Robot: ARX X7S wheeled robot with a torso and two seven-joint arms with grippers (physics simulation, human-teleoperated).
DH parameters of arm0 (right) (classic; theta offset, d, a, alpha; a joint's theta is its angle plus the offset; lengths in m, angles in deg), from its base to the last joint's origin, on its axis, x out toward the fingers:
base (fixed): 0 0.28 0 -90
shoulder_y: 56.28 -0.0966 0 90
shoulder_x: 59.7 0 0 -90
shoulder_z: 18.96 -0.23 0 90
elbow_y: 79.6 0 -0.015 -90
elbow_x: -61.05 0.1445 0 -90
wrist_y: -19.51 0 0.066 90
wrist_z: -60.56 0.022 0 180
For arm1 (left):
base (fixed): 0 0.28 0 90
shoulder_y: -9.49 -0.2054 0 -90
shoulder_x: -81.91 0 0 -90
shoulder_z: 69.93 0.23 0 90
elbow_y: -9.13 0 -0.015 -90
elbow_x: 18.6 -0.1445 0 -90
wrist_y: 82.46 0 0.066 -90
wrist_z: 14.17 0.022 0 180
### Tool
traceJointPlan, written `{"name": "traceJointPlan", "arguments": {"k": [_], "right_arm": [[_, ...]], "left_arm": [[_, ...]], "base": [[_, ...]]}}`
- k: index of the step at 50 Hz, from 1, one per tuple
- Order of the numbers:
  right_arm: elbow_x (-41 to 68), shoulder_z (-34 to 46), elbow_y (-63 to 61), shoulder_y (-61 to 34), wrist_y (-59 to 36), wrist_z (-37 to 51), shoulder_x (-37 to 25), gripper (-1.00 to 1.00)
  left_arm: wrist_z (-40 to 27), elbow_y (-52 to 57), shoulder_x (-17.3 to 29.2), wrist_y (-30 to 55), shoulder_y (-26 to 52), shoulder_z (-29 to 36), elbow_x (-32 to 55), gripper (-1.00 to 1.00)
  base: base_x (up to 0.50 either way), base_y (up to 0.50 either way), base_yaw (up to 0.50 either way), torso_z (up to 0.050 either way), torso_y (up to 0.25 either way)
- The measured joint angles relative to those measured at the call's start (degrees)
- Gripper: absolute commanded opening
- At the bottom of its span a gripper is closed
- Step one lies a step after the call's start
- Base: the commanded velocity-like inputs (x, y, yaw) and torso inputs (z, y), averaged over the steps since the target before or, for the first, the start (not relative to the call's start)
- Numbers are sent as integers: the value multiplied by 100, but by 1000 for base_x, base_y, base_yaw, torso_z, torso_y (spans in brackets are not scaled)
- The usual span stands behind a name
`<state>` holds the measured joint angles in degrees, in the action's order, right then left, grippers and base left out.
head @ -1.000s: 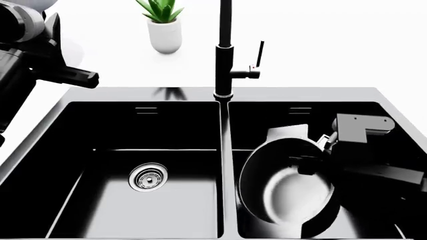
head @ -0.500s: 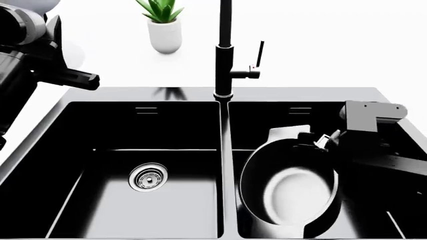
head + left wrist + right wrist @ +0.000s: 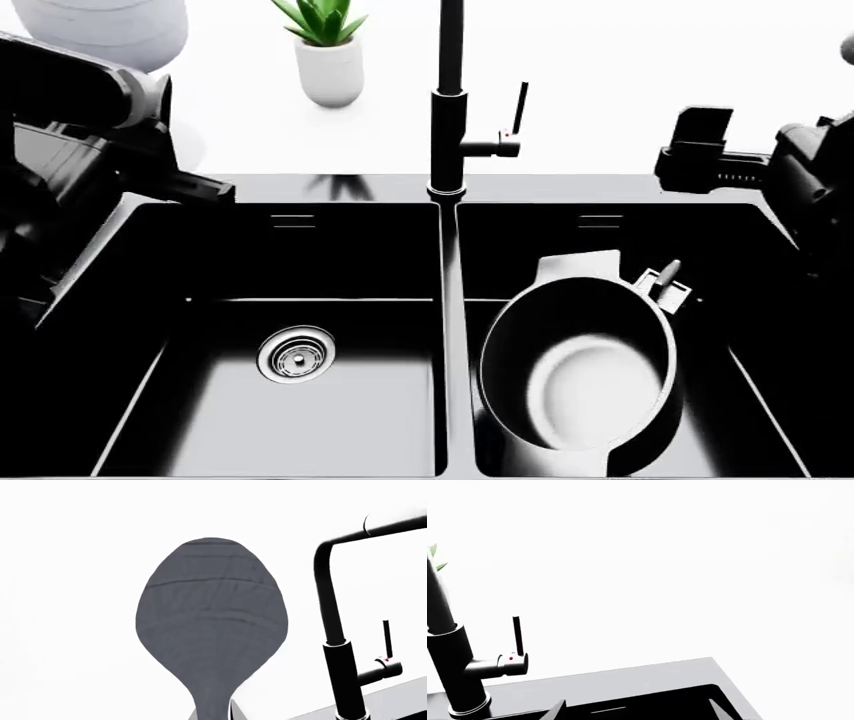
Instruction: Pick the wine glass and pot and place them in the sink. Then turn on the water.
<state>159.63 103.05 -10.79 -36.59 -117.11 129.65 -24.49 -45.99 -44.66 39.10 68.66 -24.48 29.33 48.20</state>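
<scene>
The black pot (image 3: 581, 385) lies in the right basin of the black sink (image 3: 450, 330), its pale inner base showing and one tab handle toward the back. My left gripper (image 3: 213, 716) is shut on the stem of the wine glass (image 3: 212, 625), whose grey bowl fills the left wrist view. In the head view a pale rounded shape at the top left (image 3: 100, 28), above my left arm (image 3: 80, 150), looks like that glass. My right gripper (image 3: 635, 715) is open and empty. It hangs above the counter right of the faucet (image 3: 674, 160), clear of the pot.
The black faucet (image 3: 450, 100) stands behind the divider, its thin lever (image 3: 521, 105) on its right side; both show in the right wrist view (image 3: 516, 635). A white plant pot (image 3: 330, 70) stands behind the left basin. A small pale object (image 3: 663, 280) lies by the pot's rim.
My right gripper has let go of the pot and risen out of the right basin, up and back over the counter. The pot stays in the basin. My left arm has shifted slightly.
</scene>
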Motion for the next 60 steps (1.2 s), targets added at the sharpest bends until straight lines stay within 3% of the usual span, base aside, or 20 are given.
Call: {"name": "traceJointPlan", "arguments": {"k": [30,60], "right_arm": [[167,-136,-289,-435,-143,182,-148,100],[14,-153,-293,-159,29,34,-204,100]], "left_arm": [[496,-575,-396,348,109,1152,-308,-100],[1113,-1388,-676,-60,-378,2126,-1091,-100]], "base": [[0,0,0,0,0],[0,0,0,0,1]]}}
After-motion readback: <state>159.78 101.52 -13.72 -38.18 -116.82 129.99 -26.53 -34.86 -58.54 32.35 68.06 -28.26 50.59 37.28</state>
